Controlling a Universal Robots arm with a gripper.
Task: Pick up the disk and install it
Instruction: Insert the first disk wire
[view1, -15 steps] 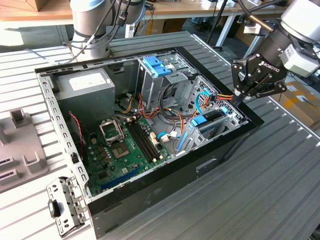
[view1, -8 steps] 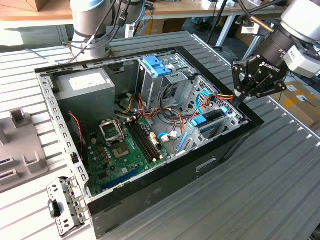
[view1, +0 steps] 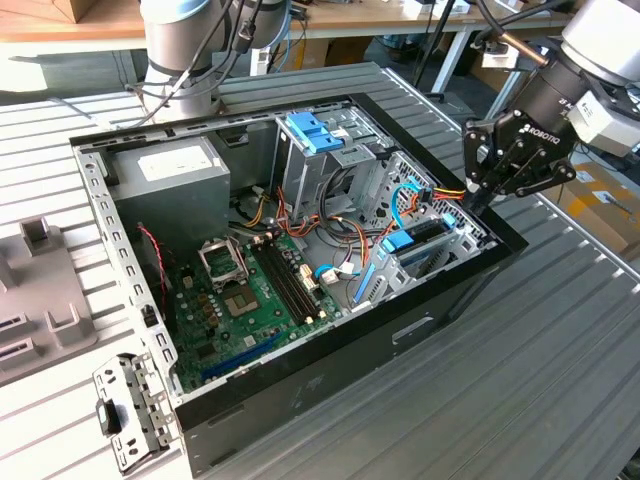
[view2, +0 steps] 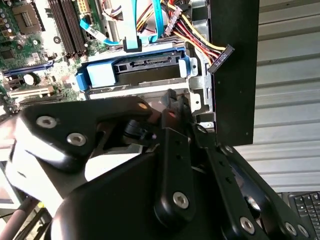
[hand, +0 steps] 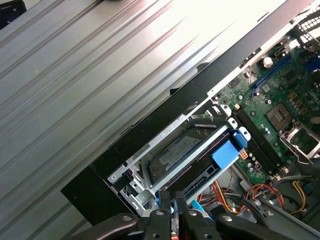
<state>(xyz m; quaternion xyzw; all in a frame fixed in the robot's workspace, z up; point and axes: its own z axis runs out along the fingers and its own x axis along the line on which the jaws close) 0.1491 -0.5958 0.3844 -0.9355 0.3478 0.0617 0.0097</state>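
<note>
The disk (view2: 132, 70) sits in its bay — gripper (view1: 478, 205) beside.

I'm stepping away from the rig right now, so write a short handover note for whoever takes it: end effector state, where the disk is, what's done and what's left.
End effector: fingers together, holding nothing, poised at the case's corner on the exterior view's right, right at the drive cage.
Disk: sitting in the metal drive cage inside the computer case, blue end tab toward the motherboard.
Done: disk picked up and placed in the cage.
Left: whether it is fully seated can't be confirmed; check it.
</note>
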